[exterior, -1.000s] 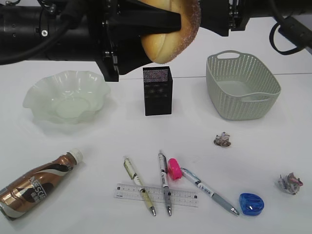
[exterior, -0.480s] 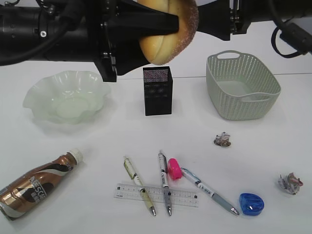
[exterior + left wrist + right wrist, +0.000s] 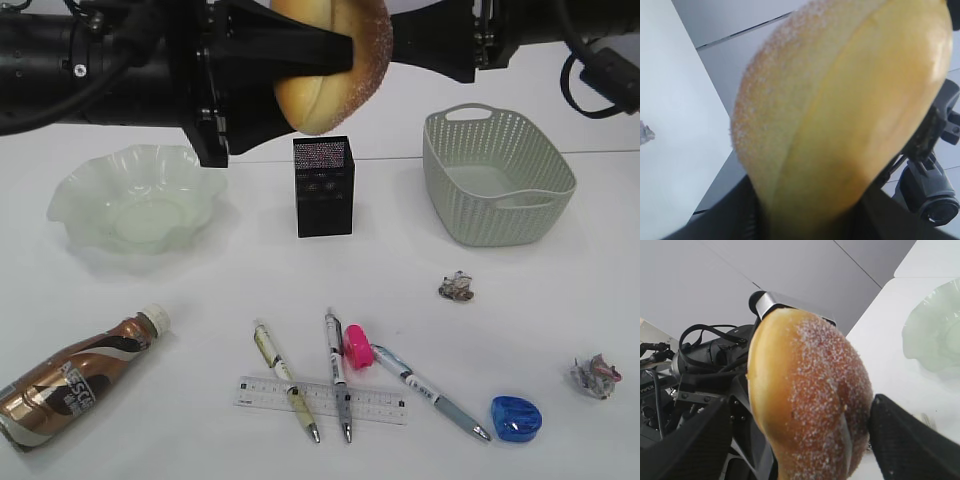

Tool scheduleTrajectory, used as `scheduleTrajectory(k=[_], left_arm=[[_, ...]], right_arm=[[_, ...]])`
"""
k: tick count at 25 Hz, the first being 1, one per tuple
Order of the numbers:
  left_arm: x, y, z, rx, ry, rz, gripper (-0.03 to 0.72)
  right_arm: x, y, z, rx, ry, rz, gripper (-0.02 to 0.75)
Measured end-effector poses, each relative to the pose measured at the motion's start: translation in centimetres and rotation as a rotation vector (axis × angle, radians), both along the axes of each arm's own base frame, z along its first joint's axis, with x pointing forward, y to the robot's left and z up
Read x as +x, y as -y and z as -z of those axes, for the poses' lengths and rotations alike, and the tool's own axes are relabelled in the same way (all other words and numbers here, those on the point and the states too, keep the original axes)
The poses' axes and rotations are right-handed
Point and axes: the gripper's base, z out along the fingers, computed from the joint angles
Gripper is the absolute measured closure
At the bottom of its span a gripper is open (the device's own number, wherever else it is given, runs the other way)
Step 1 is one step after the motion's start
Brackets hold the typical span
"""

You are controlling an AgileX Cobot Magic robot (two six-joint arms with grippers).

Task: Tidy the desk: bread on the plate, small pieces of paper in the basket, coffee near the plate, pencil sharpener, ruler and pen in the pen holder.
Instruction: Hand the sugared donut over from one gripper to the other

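High above the desk (image 3: pixel 200 290), my left gripper (image 3: pixel 320 60) is shut on the golden, sugar-dusted bread (image 3: pixel 335 65); the bun (image 3: pixel 840 115) fills the left wrist view. My right gripper (image 3: pixel 800 440) stands wide open with a finger on either side of the bread (image 3: pixel 810 400), slightly apart from it. The green ruffled plate (image 3: pixel 70 195) lies below to the left, empty. The black mesh pen holder (image 3: pixel 323 185) and the empty basket (image 3: pixel 480 225) stand at the back. Near the front lie the coffee (image 3: pixel 80 375), the ruler (image 3: pixel 385 405), three pens (image 3: pixel 337 375) and pink (image 3: pixel 357 346) and blue (image 3: pixel 516 417) sharpeners.
Two crumpled paper pieces lie on the right, one (image 3: pixel 457 287) in front of the basket and one (image 3: pixel 595 375) near the right edge. Both black arms span the top of the exterior view. The coffee bottle lies on its side at the front left.
The left gripper has carried the bread a little to the left, away from the right gripper. Nothing on the desk has moved.
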Motion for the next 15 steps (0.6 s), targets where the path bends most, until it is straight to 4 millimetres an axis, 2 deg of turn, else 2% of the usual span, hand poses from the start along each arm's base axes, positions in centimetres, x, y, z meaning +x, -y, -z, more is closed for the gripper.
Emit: scheduleTrajectory(k=[9, 15], left_arm=[[0.7, -1.2, 0.2, 0.017, -0.004, -0.028, 0.393], [0.7, -1.3, 0.2, 0.019, -0.008, -0.03, 0.393]], right_arm=[[0.1, 0.0, -0.9, -0.004, 0.033, -0.011, 0.085], [0.1, 0.5, -0.6, -0.044, 0.037, -0.017, 0.105]])
